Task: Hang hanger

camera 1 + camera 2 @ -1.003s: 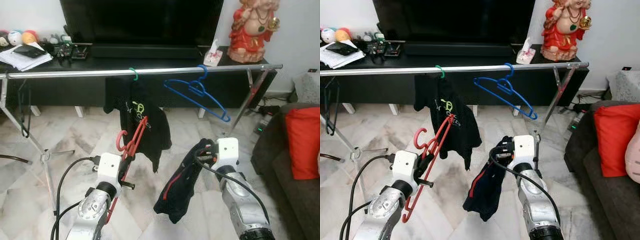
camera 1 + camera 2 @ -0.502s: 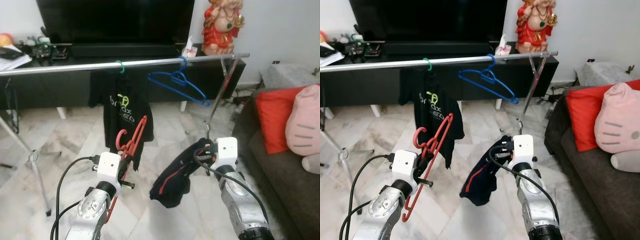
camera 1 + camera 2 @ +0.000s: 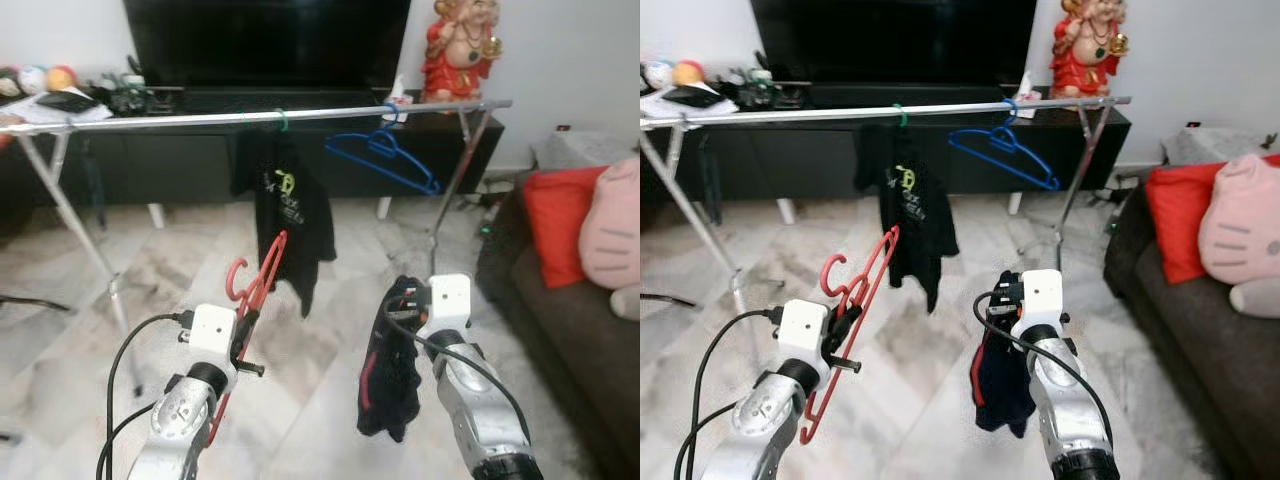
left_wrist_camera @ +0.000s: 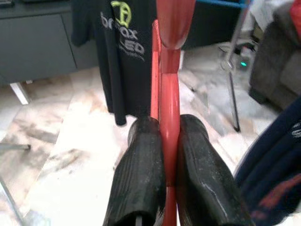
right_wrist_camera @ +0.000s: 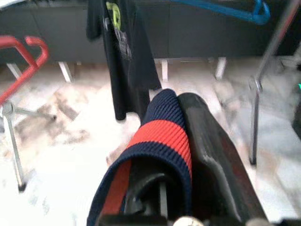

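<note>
Left eye view: the red hanger (image 3: pixel 262 285), not yet hung, stands low at 7 o'clock, well short of the clothes rail (image 3: pixel 250 117) at 12, its long axis near upright and its hook toward the left; the right gripper (image 3: pixel 408 300) at 5 o'clock holds a dark garment (image 3: pixel 388 372). Left wrist view: the left gripper (image 4: pixel 170 136) is clamped tight on the hanger. Right wrist view: right fingers (image 5: pixel 207 136) pinch navy cloth with a red stripe.

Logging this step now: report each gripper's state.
Left gripper: shut on the red hanger.
Right gripper: shut on the dark navy garment with red stripe.
</note>
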Tool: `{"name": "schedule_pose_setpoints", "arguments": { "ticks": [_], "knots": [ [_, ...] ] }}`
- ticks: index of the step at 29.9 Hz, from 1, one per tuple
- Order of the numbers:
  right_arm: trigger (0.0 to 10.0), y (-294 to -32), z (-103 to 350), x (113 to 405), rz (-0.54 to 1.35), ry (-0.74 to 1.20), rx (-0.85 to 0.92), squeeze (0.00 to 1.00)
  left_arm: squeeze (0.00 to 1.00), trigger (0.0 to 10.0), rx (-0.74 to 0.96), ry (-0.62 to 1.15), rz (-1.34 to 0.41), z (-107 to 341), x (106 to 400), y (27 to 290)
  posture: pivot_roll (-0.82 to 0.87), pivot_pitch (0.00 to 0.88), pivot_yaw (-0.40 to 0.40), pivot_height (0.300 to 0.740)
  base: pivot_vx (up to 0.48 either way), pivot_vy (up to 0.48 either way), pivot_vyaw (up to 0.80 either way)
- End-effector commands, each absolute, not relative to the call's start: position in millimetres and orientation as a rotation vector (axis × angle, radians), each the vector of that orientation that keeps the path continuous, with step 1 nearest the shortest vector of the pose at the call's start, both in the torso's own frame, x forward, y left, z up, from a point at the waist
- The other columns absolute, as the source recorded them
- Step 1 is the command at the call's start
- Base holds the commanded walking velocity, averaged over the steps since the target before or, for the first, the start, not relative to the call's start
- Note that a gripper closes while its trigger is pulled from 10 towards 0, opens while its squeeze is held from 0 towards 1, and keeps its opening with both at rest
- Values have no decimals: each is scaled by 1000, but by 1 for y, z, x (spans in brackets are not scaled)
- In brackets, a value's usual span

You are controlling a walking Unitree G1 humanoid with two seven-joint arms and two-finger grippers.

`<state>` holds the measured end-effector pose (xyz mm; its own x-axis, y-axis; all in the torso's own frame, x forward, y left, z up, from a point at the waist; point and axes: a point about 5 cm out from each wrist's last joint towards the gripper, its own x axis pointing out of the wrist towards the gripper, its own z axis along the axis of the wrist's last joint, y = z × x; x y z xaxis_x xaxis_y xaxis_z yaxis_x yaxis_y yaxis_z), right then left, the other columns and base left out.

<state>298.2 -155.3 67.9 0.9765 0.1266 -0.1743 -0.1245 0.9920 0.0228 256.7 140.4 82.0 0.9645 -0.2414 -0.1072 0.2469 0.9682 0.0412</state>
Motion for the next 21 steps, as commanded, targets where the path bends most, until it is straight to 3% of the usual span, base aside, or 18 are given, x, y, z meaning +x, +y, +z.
{"name": "schedule_pose_setpoints", "arguments": {
  "ticks": [1,8,21],
  "knots": [
    [10000,-155,76,302,125,141,21,0,0,10000,61,95,-251,85,257,139,20,0,-34,740,-277,315,0],
    [10000,-155,76,302,127,142,21,0,0,10000,68,94,-253,85,258,140,21,0,-33,740,-271,315,0],
    [10000,-155,75,310,123,160,-5,0,0,10000,137,189,-411,79,252,131,32,0,-30,740,0,0,0]
  ]
}}
